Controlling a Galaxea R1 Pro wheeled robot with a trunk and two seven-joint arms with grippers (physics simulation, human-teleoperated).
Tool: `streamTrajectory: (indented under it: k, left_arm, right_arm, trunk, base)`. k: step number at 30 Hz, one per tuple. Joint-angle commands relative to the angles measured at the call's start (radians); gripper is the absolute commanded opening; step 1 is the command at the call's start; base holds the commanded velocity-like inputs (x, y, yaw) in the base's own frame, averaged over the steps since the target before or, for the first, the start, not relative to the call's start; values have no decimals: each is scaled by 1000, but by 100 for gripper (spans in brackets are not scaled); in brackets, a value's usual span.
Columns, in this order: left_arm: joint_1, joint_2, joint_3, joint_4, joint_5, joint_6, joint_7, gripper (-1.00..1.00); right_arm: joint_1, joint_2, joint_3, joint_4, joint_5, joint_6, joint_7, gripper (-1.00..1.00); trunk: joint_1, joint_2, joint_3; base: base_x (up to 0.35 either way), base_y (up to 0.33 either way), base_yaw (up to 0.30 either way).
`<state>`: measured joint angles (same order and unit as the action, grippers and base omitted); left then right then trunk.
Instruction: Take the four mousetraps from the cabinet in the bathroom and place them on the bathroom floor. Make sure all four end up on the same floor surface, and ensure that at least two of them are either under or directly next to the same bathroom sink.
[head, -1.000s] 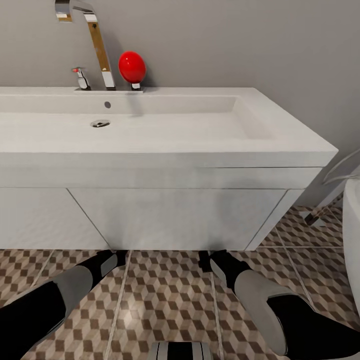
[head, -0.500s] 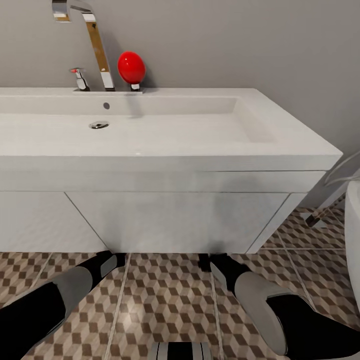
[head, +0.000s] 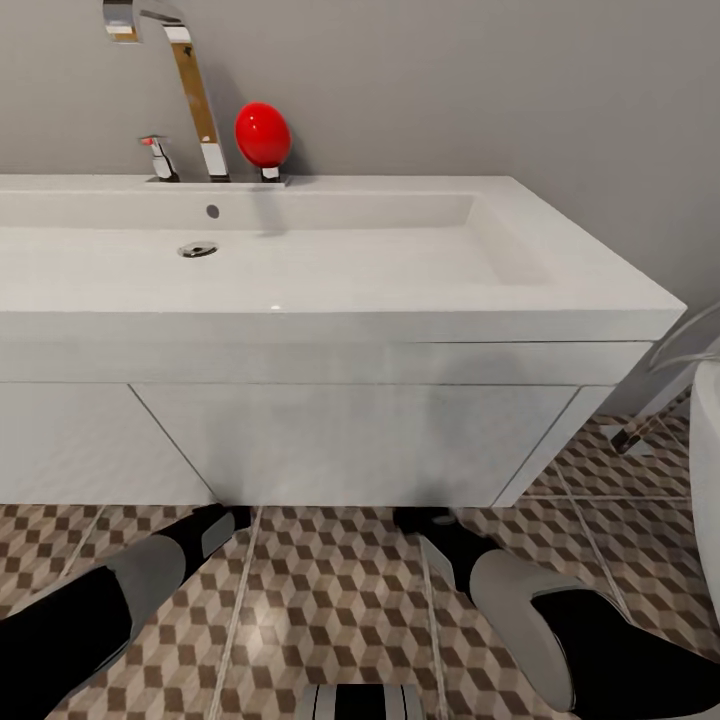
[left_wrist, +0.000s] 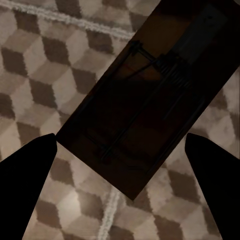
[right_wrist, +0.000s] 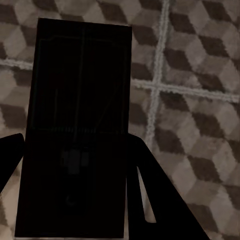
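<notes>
The right fingers (right_wrist: 165, 210), pinching a flat brown wooden mousetrap (right_wrist: 80, 125), have dropped nearer the cube-patterned tiled floor (right_wrist: 200, 75), so release is near. The left fingers (left_wrist: 25, 175) grip a mousetrap too.

2 arms: glossy black sleeves, grey rounded forearm shells, black wrists.

We face a plain grey wall (head: 450, 80); a white bathtub's rim (head: 705, 440) edges in beside us.
</notes>
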<state>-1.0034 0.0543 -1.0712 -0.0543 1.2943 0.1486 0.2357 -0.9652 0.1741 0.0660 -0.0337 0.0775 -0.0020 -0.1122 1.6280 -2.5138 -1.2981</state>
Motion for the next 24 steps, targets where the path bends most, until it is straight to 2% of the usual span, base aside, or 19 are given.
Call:
streamTrajectory:
  k: [1,4,8,10,16,24]
  left_arm:
    - [-5,2,-10,-4,0,-2,8,-100]
    - [3,2,-11,-2,-1,-18,8,-100]
    - [14,3,-10,2,-2,-123,8,-100]
    - [15,5,-11,3,-3,-139,8,-100]
    - [17,4,-12,4,-3,-177,7,-100]
    - [17,3,-13,-3,-3,-182,8,-100]
  right_arm:
    - [-1,0,10,-56,8,-32,-6,-100]
    - [-1,0,11,-34,10,-63,-6,-100]
    - [-1,0,11,-27,10,-70,-5,-100]
    - [-1,0,11,-27,10,-70,-6,-100]
    - [-1,0,11,-26,10,-71,-5,-100]
    - [-1,0,12,-29,10,-71,-5,-100]
  trunk:
    - [-1,0,0]
    - [-1,0,0]
    - [-1,0,0]
    - [-1,0,0]
    - [-1,0,0]
    - [-1,0,0]
  base:
    - [0,0,0]
    - [0,0,0]
    - [0,0,0]
    - [0,0,0]
    - [0,0,0]
    - [0,0,0]
